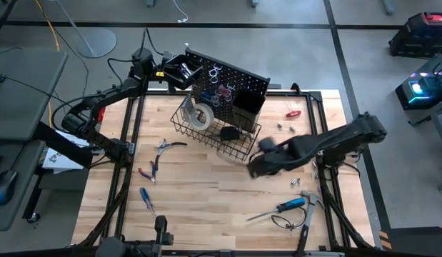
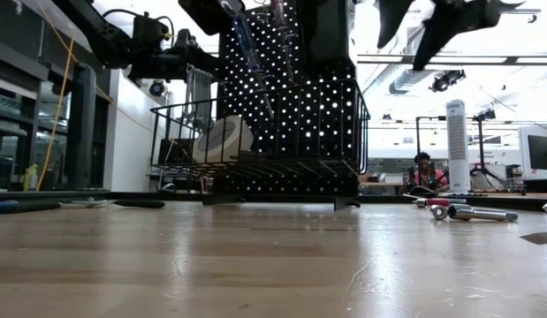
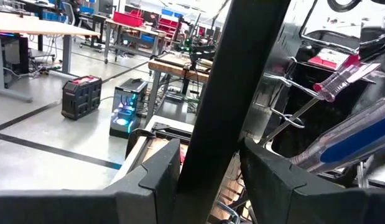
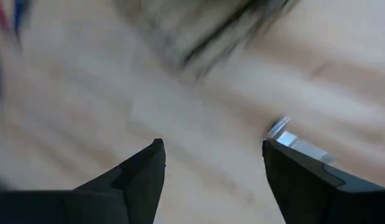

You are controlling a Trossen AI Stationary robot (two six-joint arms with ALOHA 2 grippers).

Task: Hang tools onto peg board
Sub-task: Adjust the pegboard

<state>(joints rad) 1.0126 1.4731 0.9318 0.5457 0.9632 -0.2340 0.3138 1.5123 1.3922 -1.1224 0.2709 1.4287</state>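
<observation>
both of my hands are out: left hand [image 3: 211,177] is up at the far left edge of the peg board [image 1: 235,82], clenched across that edge, screwdrivers [image 3: 347,140] hanging just beside it. right hand [image 4: 211,168] hovers released over the bench [image 1: 206,207], near the wire basket [image 1: 217,135]; hammer [image 1: 310,207] and blue screwdriver [image 1: 288,205] lie nearer me.

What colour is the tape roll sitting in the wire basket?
White; the tape roll shows best in the high view.
</observation>
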